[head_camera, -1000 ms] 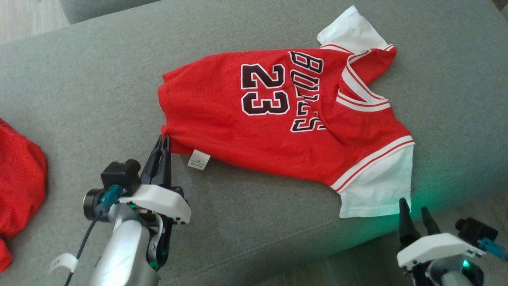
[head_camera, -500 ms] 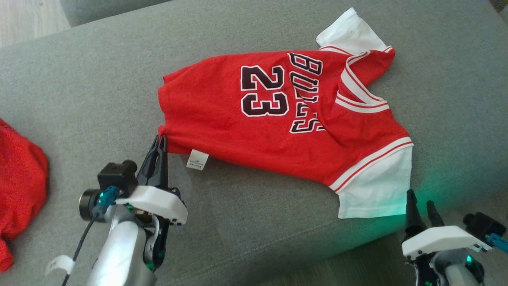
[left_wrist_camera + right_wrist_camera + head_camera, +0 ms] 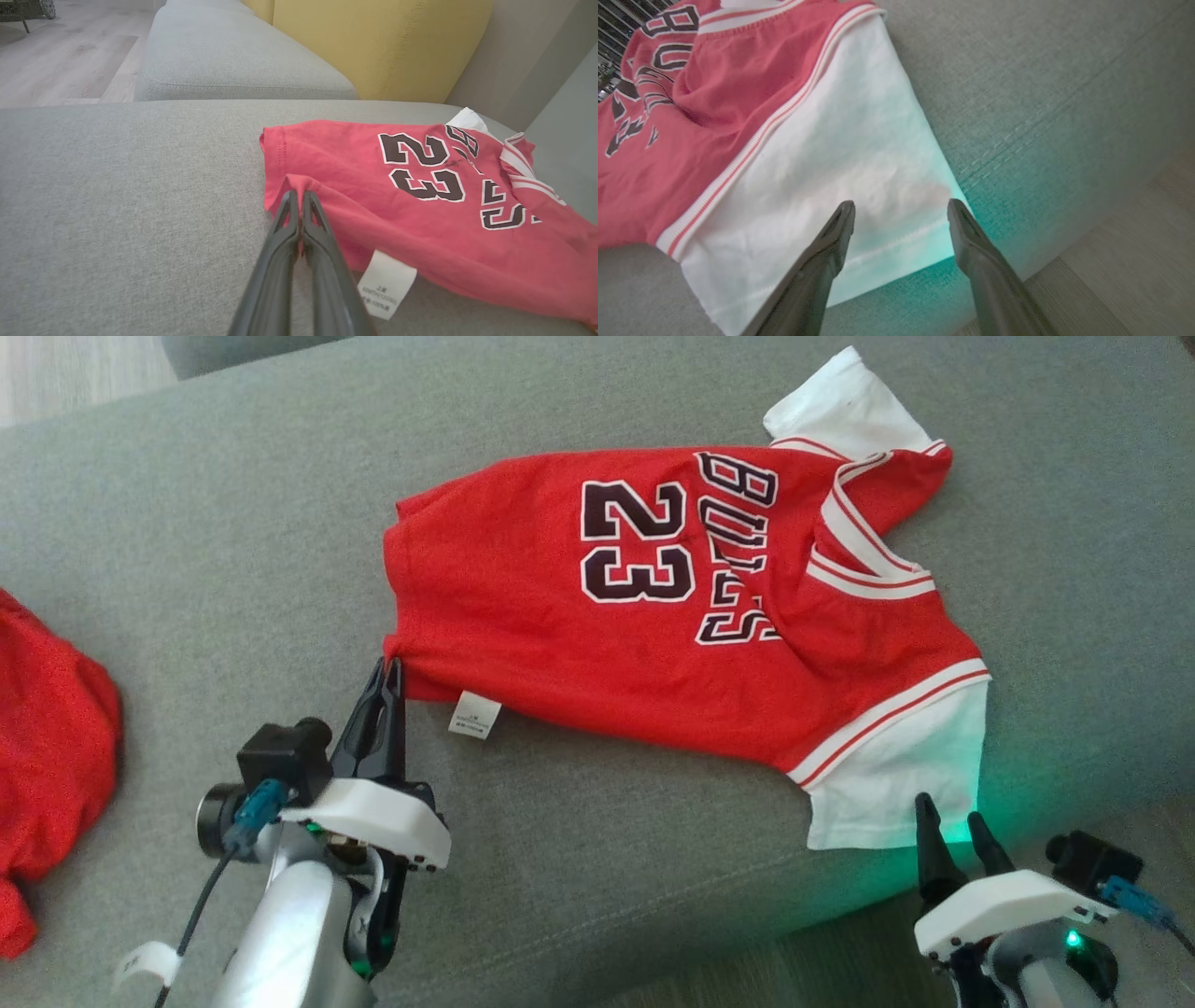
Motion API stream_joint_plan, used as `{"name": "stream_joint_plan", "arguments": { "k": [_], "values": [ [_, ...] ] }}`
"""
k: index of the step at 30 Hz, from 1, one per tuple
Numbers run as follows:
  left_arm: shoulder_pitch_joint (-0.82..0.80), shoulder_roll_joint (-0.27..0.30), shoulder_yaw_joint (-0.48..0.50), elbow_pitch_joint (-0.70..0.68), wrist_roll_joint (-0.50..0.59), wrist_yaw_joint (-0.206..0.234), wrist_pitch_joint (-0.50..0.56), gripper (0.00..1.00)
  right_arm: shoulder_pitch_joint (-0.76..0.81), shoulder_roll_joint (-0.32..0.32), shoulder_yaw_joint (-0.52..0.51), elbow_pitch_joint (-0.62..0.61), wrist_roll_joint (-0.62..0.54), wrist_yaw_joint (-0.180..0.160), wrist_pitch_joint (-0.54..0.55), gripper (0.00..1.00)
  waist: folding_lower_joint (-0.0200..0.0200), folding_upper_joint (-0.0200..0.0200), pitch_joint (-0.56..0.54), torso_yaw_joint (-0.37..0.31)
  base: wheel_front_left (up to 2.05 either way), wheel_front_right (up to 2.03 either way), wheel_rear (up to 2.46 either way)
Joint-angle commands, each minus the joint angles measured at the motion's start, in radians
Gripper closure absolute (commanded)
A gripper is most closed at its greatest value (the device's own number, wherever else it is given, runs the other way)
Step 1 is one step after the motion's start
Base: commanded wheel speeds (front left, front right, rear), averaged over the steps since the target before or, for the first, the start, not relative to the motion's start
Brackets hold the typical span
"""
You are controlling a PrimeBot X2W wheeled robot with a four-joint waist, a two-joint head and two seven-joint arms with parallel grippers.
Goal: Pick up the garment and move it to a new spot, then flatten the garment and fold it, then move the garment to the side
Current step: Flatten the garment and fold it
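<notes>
The garment (image 3: pixel 672 607) is a red jersey marked 23, with white sleeves, spread across the grey sofa seat (image 3: pixel 233 541). My left gripper (image 3: pixel 392 667) is shut on the garment's near hem corner (image 3: pixel 299 184), beside a white care label (image 3: pixel 474 714). In the left wrist view the two fingers press together with a pinch of red cloth at their tips (image 3: pixel 299 192). My right gripper (image 3: pixel 950 814) stands open over the edge of the near white sleeve (image 3: pixel 840 149), its fingers (image 3: pixel 836 233) apart above the cloth, nothing held between them.
Another red cloth (image 3: pixel 47 747) lies at the seat's left edge. The seat's front edge (image 3: pixel 728 915) runs below the garment, with floor beyond at the lower right. A yellow cushion (image 3: pixel 373 42) and a second grey cushion (image 3: pixel 233 60) stand behind.
My right gripper has moved slightly left onto the white sleeve's edge. The camera shifted a little; my left gripper keeps its hold on the hem corner.
</notes>
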State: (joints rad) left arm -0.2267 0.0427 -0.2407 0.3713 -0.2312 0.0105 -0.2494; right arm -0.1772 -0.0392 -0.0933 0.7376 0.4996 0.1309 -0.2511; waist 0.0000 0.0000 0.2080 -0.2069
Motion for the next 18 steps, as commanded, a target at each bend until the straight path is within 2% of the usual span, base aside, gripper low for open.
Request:
{"name": "stream_joint_plan", "arguments": {
  "k": [1, 10, 18],
  "values": [
    [-0.025, 0.008, 0.031, -0.038, 0.001, 0.007, -0.012, 1.00, -0.017, -0.011, 0.020, -0.015, -0.009, 0.000, -0.011, 0.00, 0.0000, 0.0000, 0.010, 0.002, 0.00, 0.00, 0.00],
    [-0.036, 0.008, 0.046, -0.035, 0.021, -0.002, -0.012, 1.00, -0.050, -0.011, -0.039, 0.035, -0.008, 0.000, -0.011, 0.00, 0.0000, 0.0000, 0.045, -0.004, 0.00, 0.00, 0.00],
    [-0.052, 0.008, 0.053, -0.030, 0.033, -0.012, -0.012, 1.00, -0.075, -0.011, -0.033, 0.065, 0.018, 0.000, -0.011, 0.00, 0.0000, 0.0000, 0.060, -0.003, 0.00, 0.00, 0.00]
  ]
}}
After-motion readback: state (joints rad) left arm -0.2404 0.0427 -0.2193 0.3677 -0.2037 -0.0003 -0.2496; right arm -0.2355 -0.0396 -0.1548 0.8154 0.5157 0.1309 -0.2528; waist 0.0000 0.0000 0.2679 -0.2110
